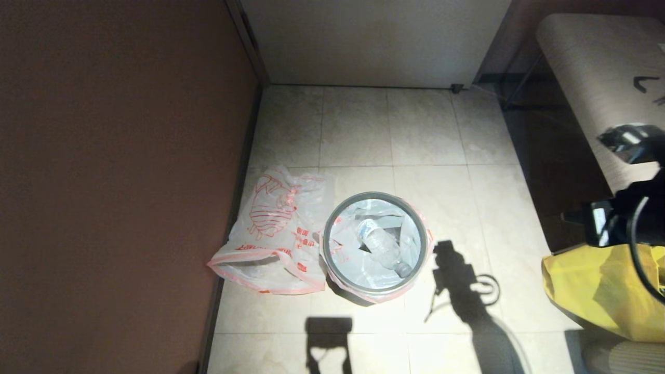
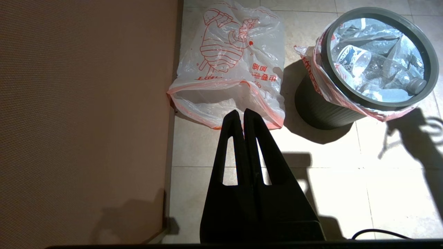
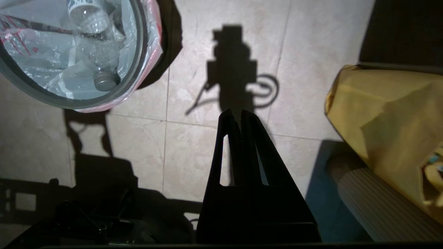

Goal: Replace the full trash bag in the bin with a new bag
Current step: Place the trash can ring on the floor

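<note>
Nothing begun, by my reading; the full trash bag (image 1: 375,244) sits in the bin (image 1: 375,196), pink edge folded over the hoop (bottle inside); the new bag (image 1: 273,234) lies flat just beside it. Left gripper (image 2: 241,114) and right gripper (image 3: 235,114) hover, fingers pressed together, empty. Next: open, reach the liner's rim.

Open floor (image 1: 363,130) beyond bin (image 1: 332,249), new bag (image 1: 270,228) against its left, wall (image 1: 119,182) hemming left, yellow bag (image 1: 597,291) right.
</note>
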Tool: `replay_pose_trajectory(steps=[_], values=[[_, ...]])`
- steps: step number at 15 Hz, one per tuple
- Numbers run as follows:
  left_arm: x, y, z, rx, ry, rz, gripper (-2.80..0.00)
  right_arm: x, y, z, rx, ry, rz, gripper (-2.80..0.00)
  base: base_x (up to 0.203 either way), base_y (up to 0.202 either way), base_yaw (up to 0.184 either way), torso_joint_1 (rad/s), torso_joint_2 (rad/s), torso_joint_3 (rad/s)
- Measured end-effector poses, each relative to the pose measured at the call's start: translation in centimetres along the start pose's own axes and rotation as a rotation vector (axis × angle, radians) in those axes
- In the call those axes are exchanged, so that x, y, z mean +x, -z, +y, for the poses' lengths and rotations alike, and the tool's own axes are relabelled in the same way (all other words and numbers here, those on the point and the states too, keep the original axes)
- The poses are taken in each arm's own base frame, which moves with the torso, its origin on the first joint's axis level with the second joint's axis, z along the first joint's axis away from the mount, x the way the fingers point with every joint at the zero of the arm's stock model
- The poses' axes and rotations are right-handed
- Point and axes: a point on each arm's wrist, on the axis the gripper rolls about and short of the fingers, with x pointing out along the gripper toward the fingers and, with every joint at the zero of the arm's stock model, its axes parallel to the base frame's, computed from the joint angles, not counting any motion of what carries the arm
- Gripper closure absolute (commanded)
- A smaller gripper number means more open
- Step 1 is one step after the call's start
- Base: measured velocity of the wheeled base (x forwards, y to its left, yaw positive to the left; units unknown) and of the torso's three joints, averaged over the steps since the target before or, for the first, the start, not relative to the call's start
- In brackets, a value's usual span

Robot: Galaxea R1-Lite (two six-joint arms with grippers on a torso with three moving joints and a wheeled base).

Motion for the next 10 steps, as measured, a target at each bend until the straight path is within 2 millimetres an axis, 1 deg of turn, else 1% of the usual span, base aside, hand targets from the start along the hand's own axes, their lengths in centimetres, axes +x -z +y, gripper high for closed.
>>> replay_pose_trajectory(steps=[1, 2, 4, 7, 10], values=[[0.0, 0.0, 0.0, -0.001, 0.0, 0.0, 0.0, 2.3, -0.4, 0.9, -0.007, -0.018, 0.045, 0.0, 0.0, 0.0, 0.0, 0.0, 0.0, 0.0], [0.0, 0.0, 0.0, -0.001, 0.0, 0.0, 0.0, 4.3, -0.6, 1.7, -0.012, -0.031, 0.08, 0.0, 0.0, 0.0, 0.0, 0.0, 0.0, 0.0], [0.0, 0.0, 0.0, -0.001, 0.001, 0.0, 0.0, 8.2, -0.5, 3.5, -0.027, -0.056, 0.154, 0.0, 0.0, 0.0, 0.0, 0.0, 0.0, 0.0], [0.0, 0.0, 0.0, 0.0, 0.0, 0.0, 0.0, 12.8, 1.3, 6.3, -0.051, -0.09, 0.265, 0.0, 0.0, 0.0, 0.0, 0.0, 0.0, 0.0], [0.0, 0.0, 0.0, -0.001, 0.0, 0.0, 0.0, 16.4, 2.3, 8.5, -0.051, -0.107, 0.316, 0.0, 0.0, 0.0, 0.0, 0.0, 0.0, 0.0]])
